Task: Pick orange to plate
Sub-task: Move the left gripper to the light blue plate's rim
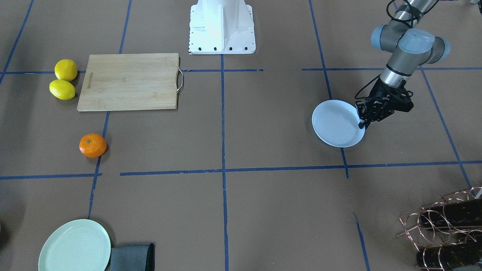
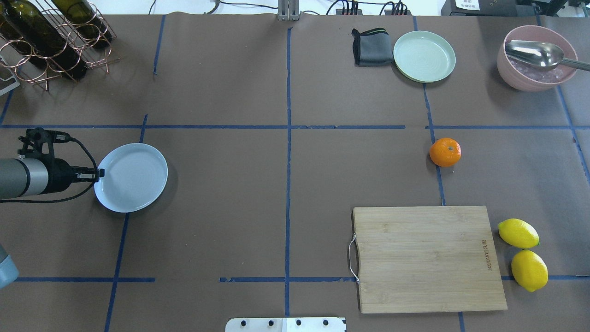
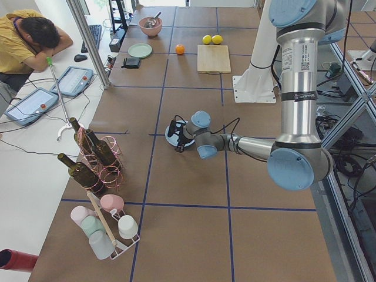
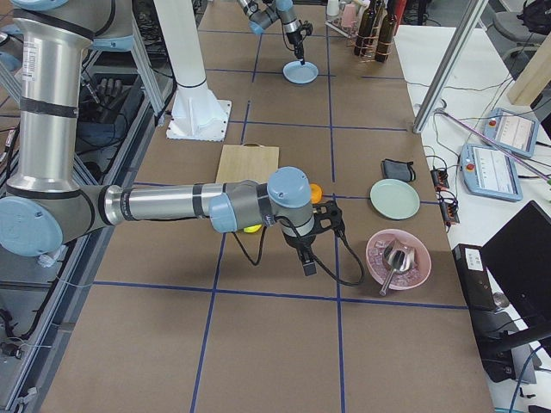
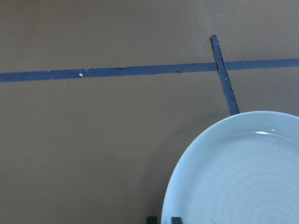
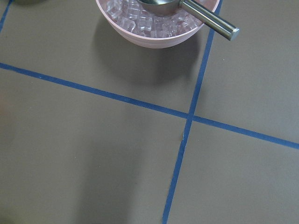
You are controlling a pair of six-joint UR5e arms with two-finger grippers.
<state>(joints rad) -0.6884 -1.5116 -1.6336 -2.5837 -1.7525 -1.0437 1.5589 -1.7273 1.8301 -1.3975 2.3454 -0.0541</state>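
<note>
The orange [image 2: 445,152] lies alone on the brown table, right of centre in the overhead view and at the left [image 1: 92,145] in the front view. The pale bluish-white plate [image 2: 131,177] sits empty on the far side of the table from it. My left gripper [image 2: 99,174] reaches in low and is shut on the plate's near rim; in the left wrist view its fingertips [image 5: 152,219] straddle that rim [image 5: 168,205]. My right gripper [image 4: 308,265] shows only in the right side view, hanging well above the table beside the orange [image 4: 316,191]; I cannot tell whether it is open.
A wooden cutting board [image 2: 426,258] lies near the robot's side, with two lemons [image 2: 518,233] to its right. Behind the orange are a mint-green plate [image 2: 424,56], a grey cloth [image 2: 371,46] and a pink bowl [image 2: 534,78] of ice with a metal scoop. A wine rack [image 2: 46,37] stands at far left.
</note>
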